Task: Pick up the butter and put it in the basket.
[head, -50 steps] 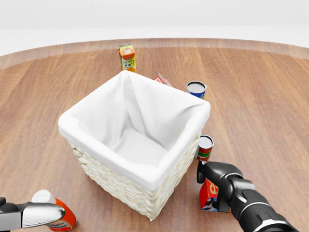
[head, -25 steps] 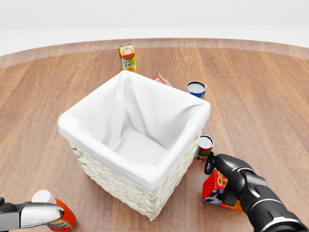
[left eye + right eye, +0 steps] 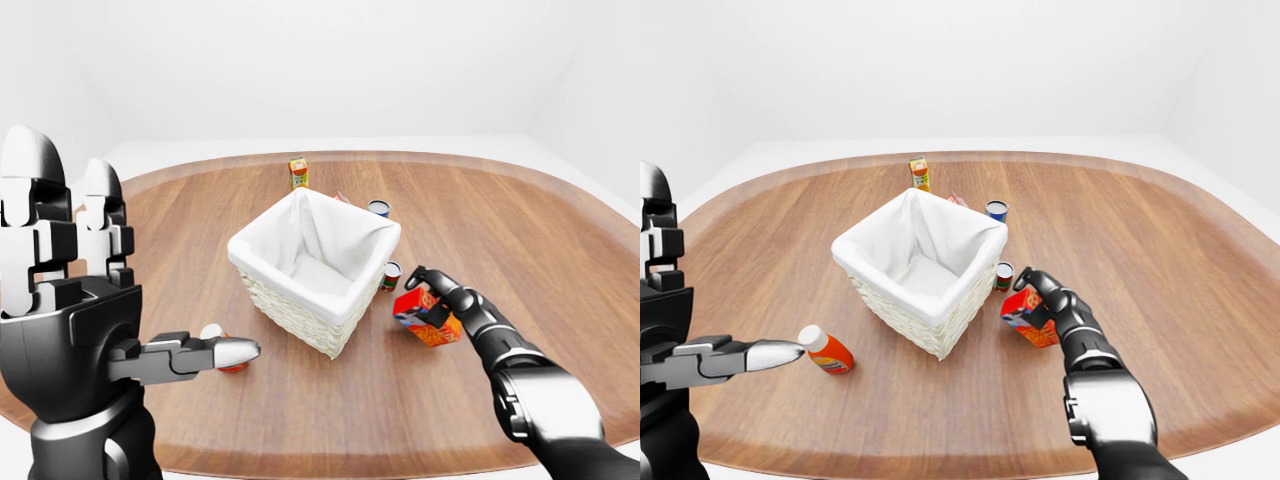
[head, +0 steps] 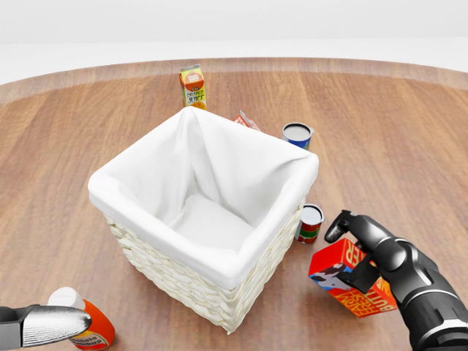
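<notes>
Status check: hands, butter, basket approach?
Right hand shut on butter box, tilted, right of basket. Left hand open, holding nothing. Small can stands between butter and basket wall.

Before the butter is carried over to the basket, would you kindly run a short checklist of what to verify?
1. Right hand closed on the butter box: ok, fingers wrap it.
2. Butter clear of the table: looks ok, the box is tilted and seems raised.
3. Basket open and empty: ok, only the white lining shows.
4. Path to the rim: not ok yet, the small can stands between box and basket.
5. Left hand out of the way: ok, open, far left.
6. Grip firmness: cannot tell.
</notes>
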Motion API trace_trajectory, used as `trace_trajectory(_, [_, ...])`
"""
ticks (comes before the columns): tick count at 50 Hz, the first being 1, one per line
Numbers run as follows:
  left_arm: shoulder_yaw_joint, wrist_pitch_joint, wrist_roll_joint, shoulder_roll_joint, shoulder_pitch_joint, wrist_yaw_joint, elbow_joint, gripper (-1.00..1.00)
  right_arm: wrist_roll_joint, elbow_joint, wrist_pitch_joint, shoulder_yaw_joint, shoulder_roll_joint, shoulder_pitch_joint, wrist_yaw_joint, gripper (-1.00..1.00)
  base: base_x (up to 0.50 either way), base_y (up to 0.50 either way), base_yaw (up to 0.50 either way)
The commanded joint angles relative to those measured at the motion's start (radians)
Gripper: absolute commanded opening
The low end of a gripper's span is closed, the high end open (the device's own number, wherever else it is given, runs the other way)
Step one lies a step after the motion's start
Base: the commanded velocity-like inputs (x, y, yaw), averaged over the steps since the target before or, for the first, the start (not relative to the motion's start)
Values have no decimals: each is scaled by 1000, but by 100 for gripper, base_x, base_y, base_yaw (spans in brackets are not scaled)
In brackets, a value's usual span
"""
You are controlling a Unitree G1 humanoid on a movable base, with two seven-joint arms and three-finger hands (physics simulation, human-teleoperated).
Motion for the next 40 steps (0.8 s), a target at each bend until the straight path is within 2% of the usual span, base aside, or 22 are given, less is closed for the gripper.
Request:
trace_trajectory(1, [3, 0, -2, 4, -9, 3, -9, 100, 115, -47, 0, -50, -45, -42, 49, -100, 0, 0, 0])
trace_trajectory(24, [-2, 0, -1, 6, -18, 10, -22, 100, 241, -104, 0, -90, -137, -127, 142, -100, 0, 0, 0])
trace_trajectory(34, [-9, 0, 4, 3, -12, 10, -22, 100, 287, -143, 0, -101, -149, -210, 162, -100, 0, 0, 0])
trace_trajectory(40, [8, 0, -4, 8, -22, 7, -25, 100, 299, -158, 0, -102, -158, -270, 174, -100, 0, 0, 0])
